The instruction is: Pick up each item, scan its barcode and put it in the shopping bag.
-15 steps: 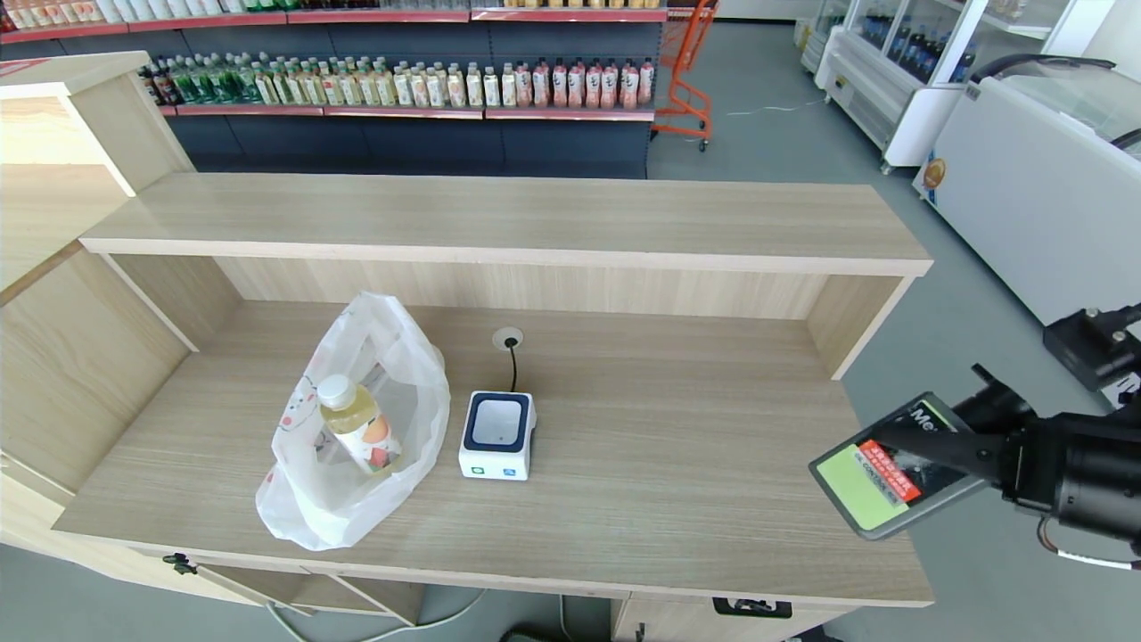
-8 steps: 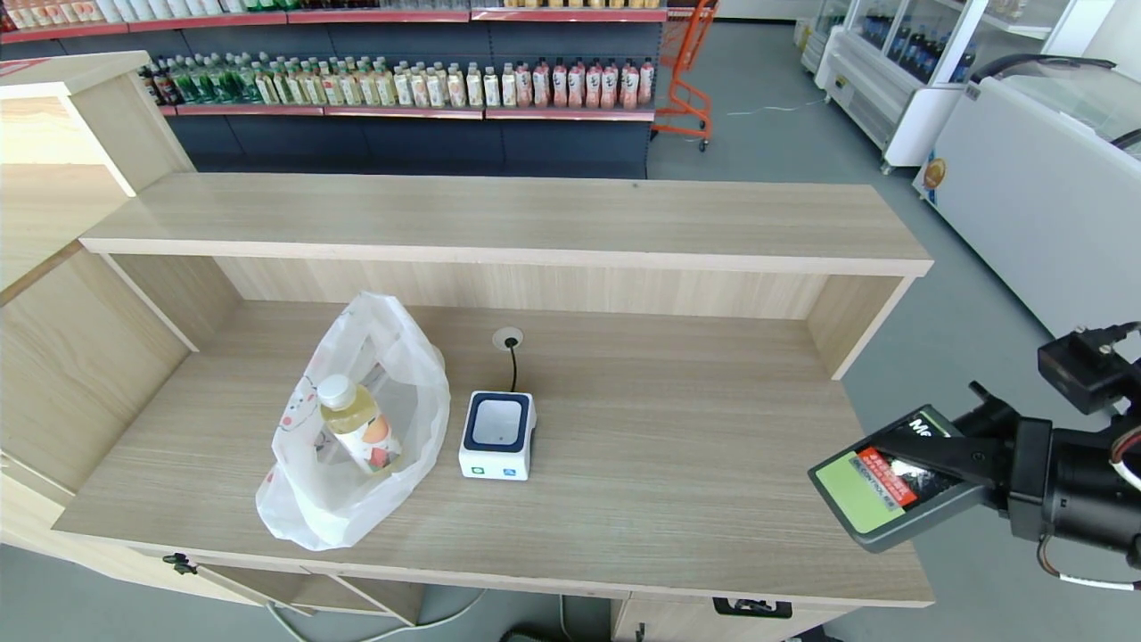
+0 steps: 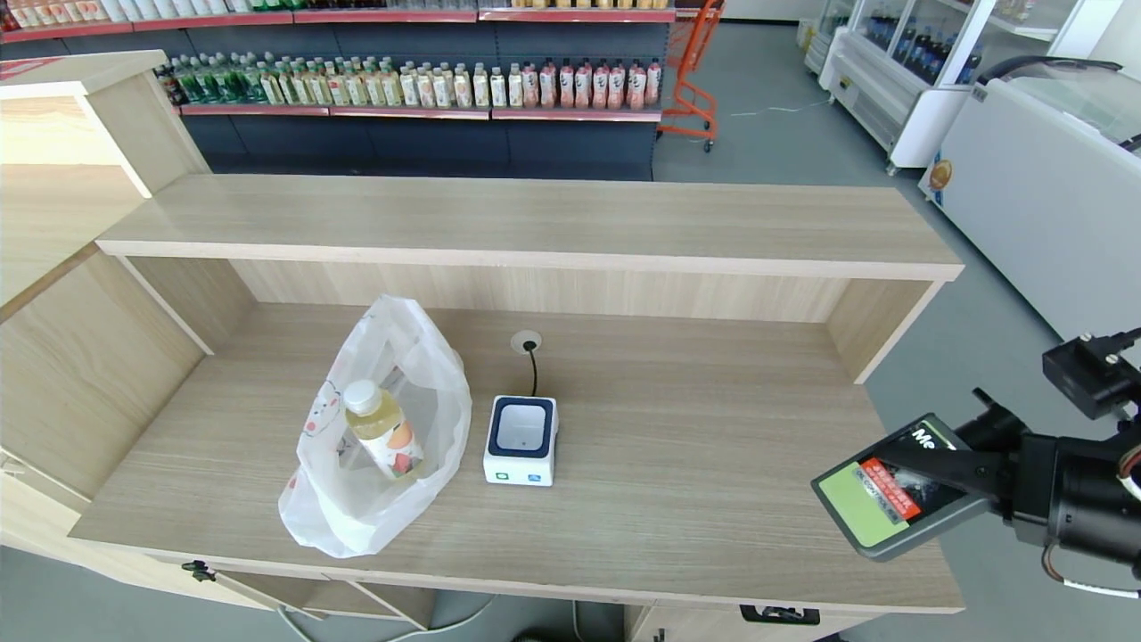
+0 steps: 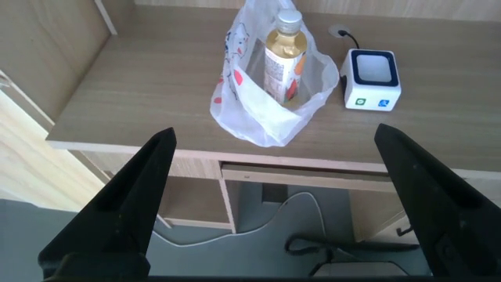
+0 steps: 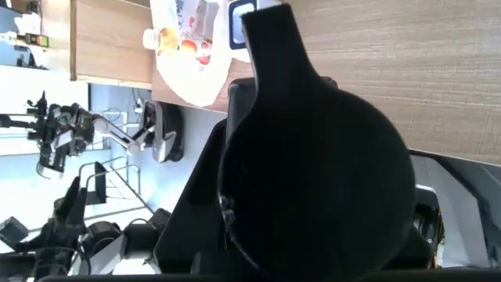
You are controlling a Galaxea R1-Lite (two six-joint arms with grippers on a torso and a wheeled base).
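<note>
A white plastic shopping bag (image 3: 374,446) stands open on the wooden counter (image 3: 695,428), left of centre, with a yellow drink bottle (image 3: 385,437) upright inside. Just right of it sits the white barcode scanner (image 3: 521,439), window facing up. My right gripper (image 3: 900,468) is shut on a flat dark packet (image 3: 869,508) with a green and red label, held above the counter's right front corner. My left gripper (image 4: 282,227) is open and empty, higher than the counter's front edge, facing the bag (image 4: 270,94), bottle (image 4: 282,51) and scanner (image 4: 374,77).
A raised ledge (image 3: 535,223) runs along the back of the counter, with side walls at both ends. The scanner's cable (image 3: 531,366) goes into a hole behind it. Drink shelves (image 3: 419,85) and freezers (image 3: 1034,160) stand beyond. The right wrist view shows the bag (image 5: 188,39) far off.
The head camera has shifted, so the whole scene sits a little further right. My right gripper has stayed by the right front corner, the packet tilting slightly.
</note>
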